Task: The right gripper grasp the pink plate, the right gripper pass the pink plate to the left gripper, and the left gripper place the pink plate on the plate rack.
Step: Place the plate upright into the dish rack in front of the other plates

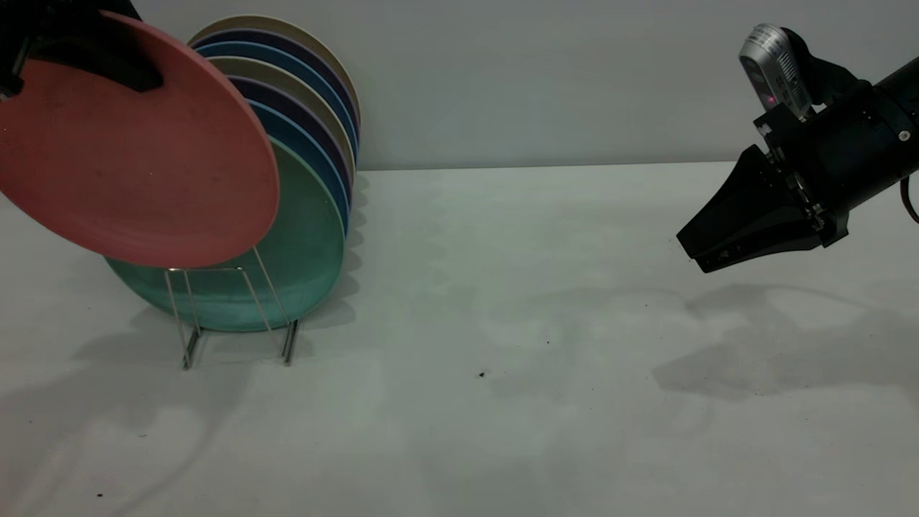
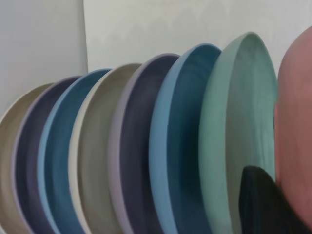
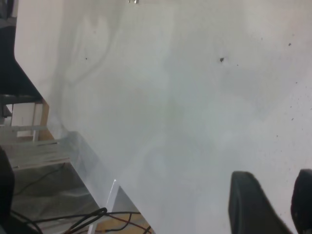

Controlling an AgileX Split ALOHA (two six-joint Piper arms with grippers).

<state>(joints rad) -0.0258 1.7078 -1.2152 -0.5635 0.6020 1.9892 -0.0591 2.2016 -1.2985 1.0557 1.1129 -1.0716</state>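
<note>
Item 1: pink plate (image 1: 136, 151), held off the table, tilted, directly in front of the teal plate (image 1: 309, 244) at the near end of the row, above the plate rack (image 1: 237, 316).
Item 2: left gripper (image 1: 108, 61), clamped on the plate's upper rim, apparently lining it up with the front slot.
Item 3: right gripper (image 1: 700, 248), well apart over the table (image 1: 502, 359), holding nothing, fingers (image 3: 253, 204) slightly parted.
</note>
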